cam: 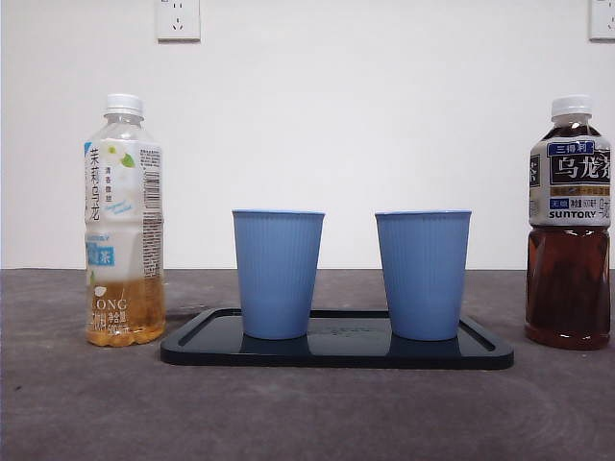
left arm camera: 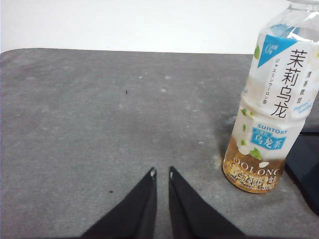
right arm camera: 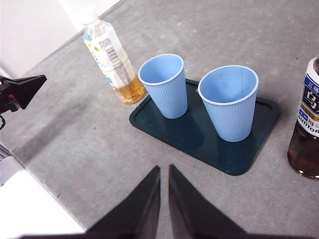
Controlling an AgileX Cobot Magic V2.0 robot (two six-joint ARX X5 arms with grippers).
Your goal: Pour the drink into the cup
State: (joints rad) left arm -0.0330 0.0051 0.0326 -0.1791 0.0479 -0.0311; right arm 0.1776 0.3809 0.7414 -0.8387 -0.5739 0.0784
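Observation:
Two blue cups (cam: 278, 273) (cam: 423, 274) stand upright on a dark tray (cam: 336, 350) in the middle of the table. A pale jasmine tea bottle (cam: 123, 223) with a white cap stands left of the tray, about a quarter full. A dark oolong tea bottle (cam: 569, 226), nearly full, stands at the right. My left gripper (left arm camera: 161, 174) is shut and hovers over bare table beside the pale bottle (left arm camera: 271, 99). My right gripper (right arm camera: 163, 170) is shut, high above the table's near side, facing the cups (right arm camera: 166, 84) (right arm camera: 230, 101). Neither gripper shows in the front view.
The table is a grey mat (cam: 86, 403) against a white wall with outlets (cam: 178, 19). The left arm's black tip (right arm camera: 20, 92) shows at the side of the right wrist view. A white table edge (right arm camera: 35, 209) lies near it.

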